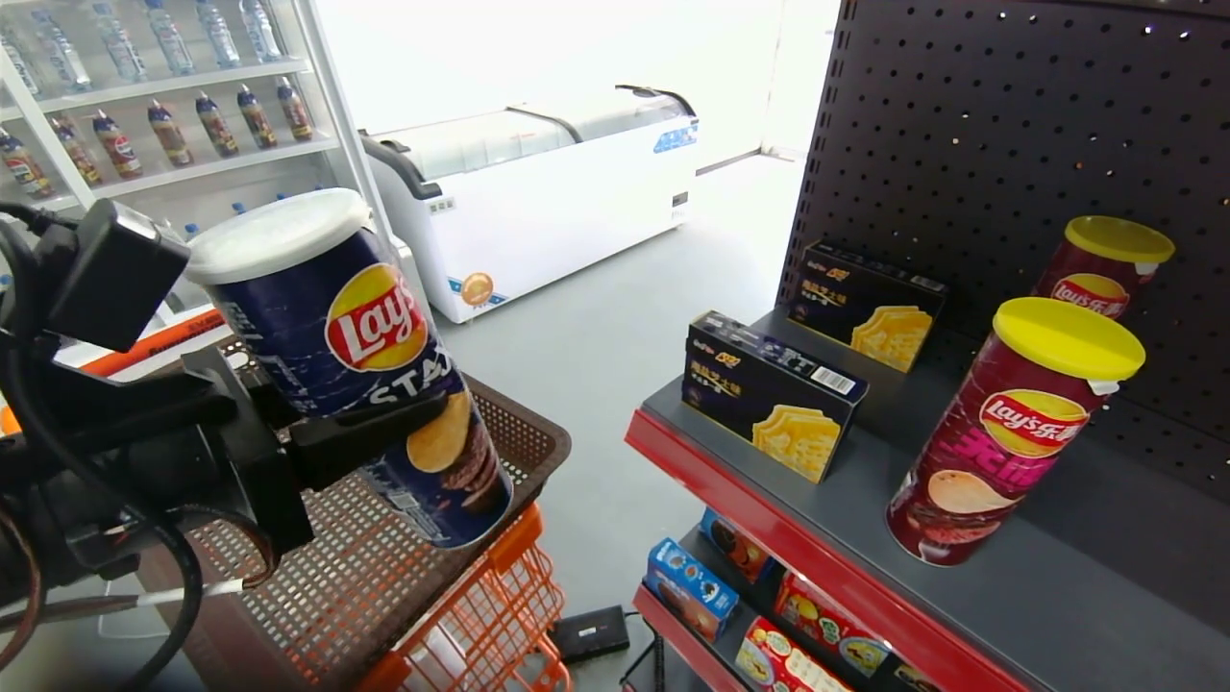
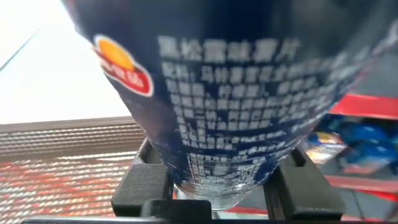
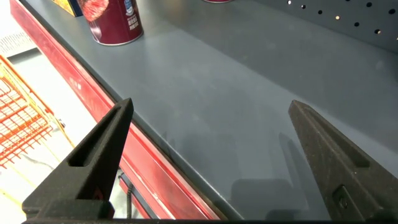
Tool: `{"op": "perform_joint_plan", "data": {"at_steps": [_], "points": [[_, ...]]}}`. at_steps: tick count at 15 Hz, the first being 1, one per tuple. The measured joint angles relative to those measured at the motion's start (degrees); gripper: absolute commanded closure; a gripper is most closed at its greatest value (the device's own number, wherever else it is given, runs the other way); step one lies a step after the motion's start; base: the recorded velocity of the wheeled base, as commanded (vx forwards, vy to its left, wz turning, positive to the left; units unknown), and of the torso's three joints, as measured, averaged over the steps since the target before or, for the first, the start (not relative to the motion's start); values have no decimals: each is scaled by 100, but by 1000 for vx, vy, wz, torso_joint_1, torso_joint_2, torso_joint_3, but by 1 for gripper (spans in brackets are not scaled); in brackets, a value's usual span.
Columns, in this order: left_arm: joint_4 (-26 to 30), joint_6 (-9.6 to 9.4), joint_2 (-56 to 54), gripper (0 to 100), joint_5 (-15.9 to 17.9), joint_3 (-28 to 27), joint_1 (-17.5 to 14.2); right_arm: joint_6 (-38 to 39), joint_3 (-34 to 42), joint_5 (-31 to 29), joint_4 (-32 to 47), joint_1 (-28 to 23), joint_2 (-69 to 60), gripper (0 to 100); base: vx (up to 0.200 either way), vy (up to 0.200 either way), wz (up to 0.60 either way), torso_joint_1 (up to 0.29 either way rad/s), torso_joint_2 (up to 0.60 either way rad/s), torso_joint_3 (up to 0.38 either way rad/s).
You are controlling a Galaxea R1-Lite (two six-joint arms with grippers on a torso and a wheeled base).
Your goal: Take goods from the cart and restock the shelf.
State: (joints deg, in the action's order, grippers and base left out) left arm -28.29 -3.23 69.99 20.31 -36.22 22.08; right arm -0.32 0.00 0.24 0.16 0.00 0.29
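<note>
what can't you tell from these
Cart contents: head view, hidden behind blue can and left gripper.
Back red can base: head view, behind front red can.
Lower-shelf goods: head view, cut by the bottom edge.

Cart [image 1: 461,615]: left of the shelf [image 1: 1057,577], apart from it.
Chip can [image 1: 356,356]: tilted in the left gripper [image 1: 317,432], above the cart's basket [image 1: 384,567].
Shelf's left end: one box [image 1: 769,394] at the front edge, another box [image 1: 868,306] behind it.
Right of the boxes: front can [image 1: 1009,432], rear can [image 1: 1100,264] against the back panel.
Lower shelf: packets [image 1: 687,586].
</note>
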Motion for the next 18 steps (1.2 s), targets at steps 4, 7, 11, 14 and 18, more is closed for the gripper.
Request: {"op": "perform_joint_plan", "data": {"at_steps": [4,7,11,14,18], "points": [[20,211,-52,100,98,141,501,-1,0,0,2,0,0,0,0,0,0,0,0,0],[24,328,-9,100,550,63,617,-1,0,-2,2,0,0,0,0,0,0,0,0,0],[503,333,24,100,629,-193,1036,-11,0,16,2,0,0,0,0,0,0,0,0,0],[813,323,16,100,744,-254,1367,-11,0,18,2,0,0,0,0,0,0,0,0,0],[818,307,10,100,777,-258,1546,-11,0,18,2,5,0,0,0,0,0,0,0,0]]}}
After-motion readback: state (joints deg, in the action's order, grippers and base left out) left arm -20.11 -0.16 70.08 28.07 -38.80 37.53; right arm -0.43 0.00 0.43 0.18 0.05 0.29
